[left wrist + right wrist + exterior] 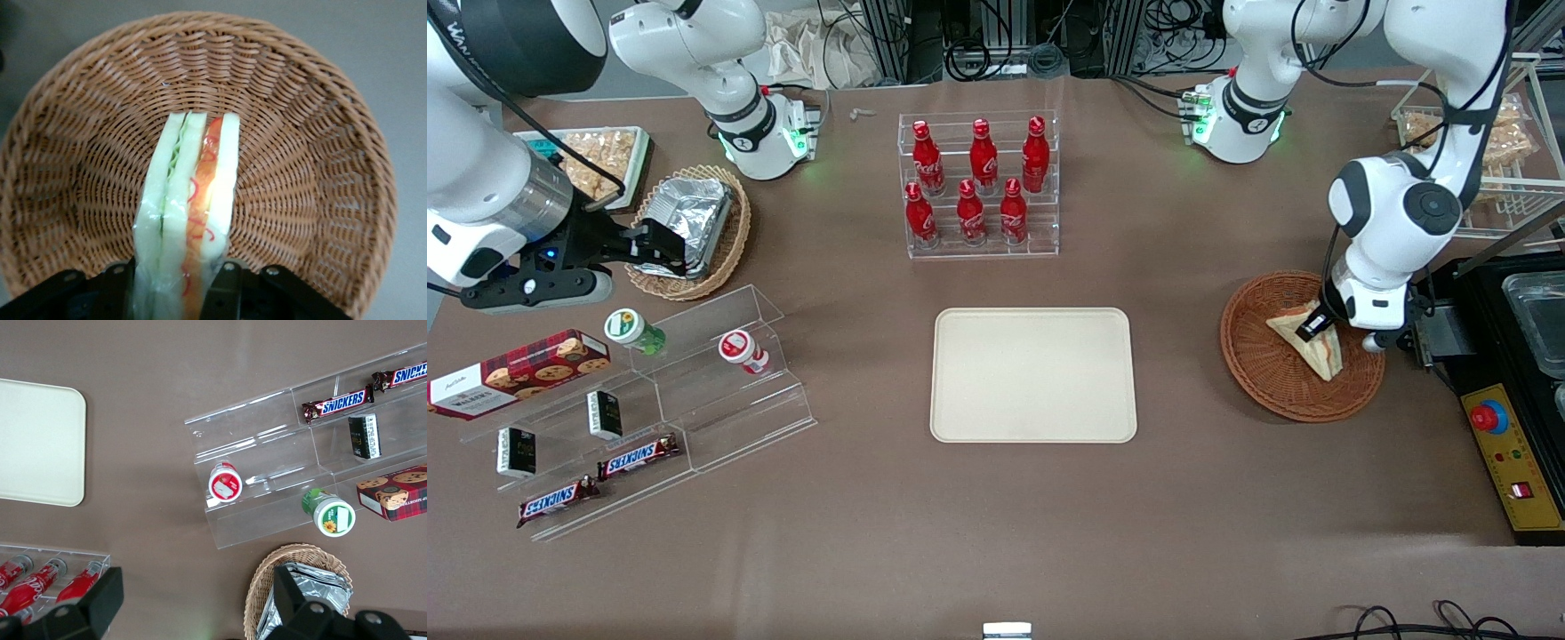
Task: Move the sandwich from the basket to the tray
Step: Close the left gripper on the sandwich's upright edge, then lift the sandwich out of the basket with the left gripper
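The sandwich (1321, 352), a pale bread wedge with a red and green filling stripe, is in the reddish-brown wicker basket (1280, 400) toward the working arm's end of the table. My left gripper (1316, 325) is down inside the basket and shut on the sandwich. In the left wrist view the sandwich (193, 187) sits clamped between the two black fingers (230, 280) of the gripper (175, 277), with the basket's weave (300, 167) around it. The cream tray (1034, 374) lies flat mid-table beside the basket, with nothing on it. It also shows in the right wrist view (37, 440).
A clear rack of red bottles (980, 182) stands farther from the front camera than the tray. Stepped acrylic racks with snacks (631, 400) and a tan basket holding a foil package (694, 227) lie toward the parked arm's end. A black control box (1507, 444) sits beside the basket.
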